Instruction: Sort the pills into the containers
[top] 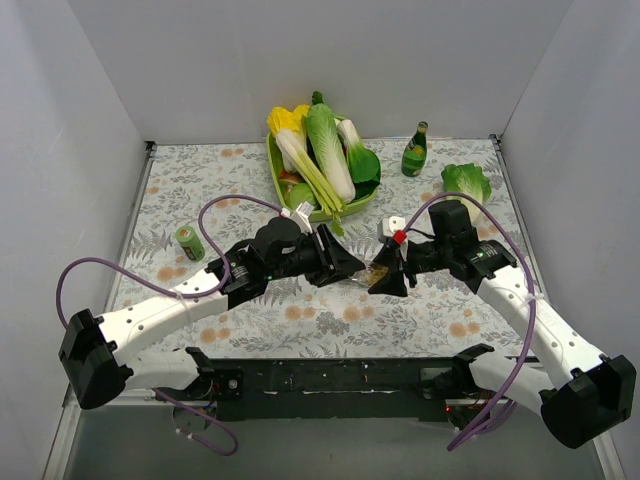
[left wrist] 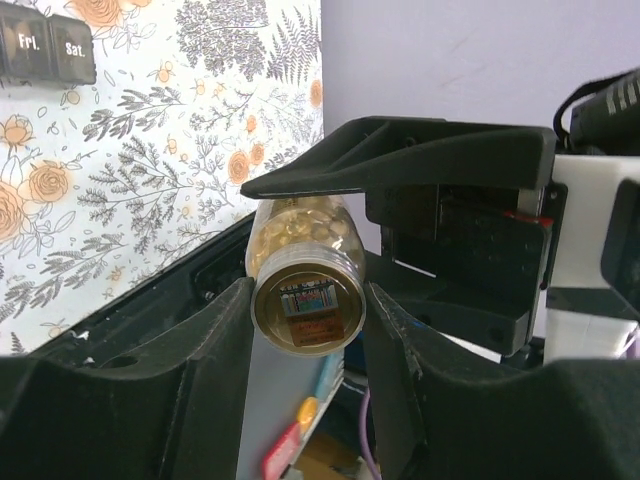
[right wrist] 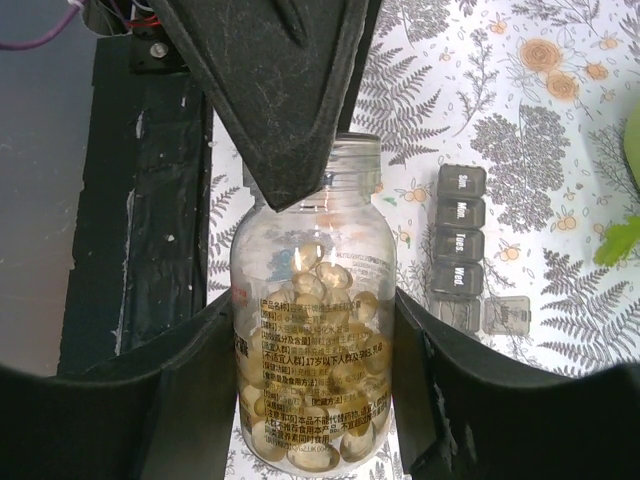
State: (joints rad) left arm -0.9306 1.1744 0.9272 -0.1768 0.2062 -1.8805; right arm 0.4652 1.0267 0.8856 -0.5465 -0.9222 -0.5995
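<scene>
- I am watching the right gripper [right wrist: 312, 305] holding a clear plastic bottle [right wrist: 310, 400] partly filled with yellow softgel pills [right wrist: 320, 280]. Its two fingers are pressing on opposite sides of the bottle's lower body, and its jaws are standing partway open around that width.
- The left gripper [left wrist: 306, 292] is gripping the same bottle. In its wrist view both fingers are touching the sides of a round golden end face carrying a small printed sticker. I cannot tell whether that face is a cap.
- In the right wrist view, one left finger is lying across the bottle's neck.
- The bottle is hanging in the air over the floral-patterned counter [top: 200, 190], near its middle. Its long axis is running along the line between the two grippers, with the neck pointing toward the left arm.
- The strip of small grey compartments [right wrist: 458, 245] is lying flat on the counter, just right of the bottle in the right wrist view. Its long axis is running roughly parallel to the bottle's.
- Its lids are showing day names; "Fri." and "Sat." are reading clearly in the left wrist view.
- One square clear piece is sticking out sideways partway along the strip, just past "Wed.".
</scene>
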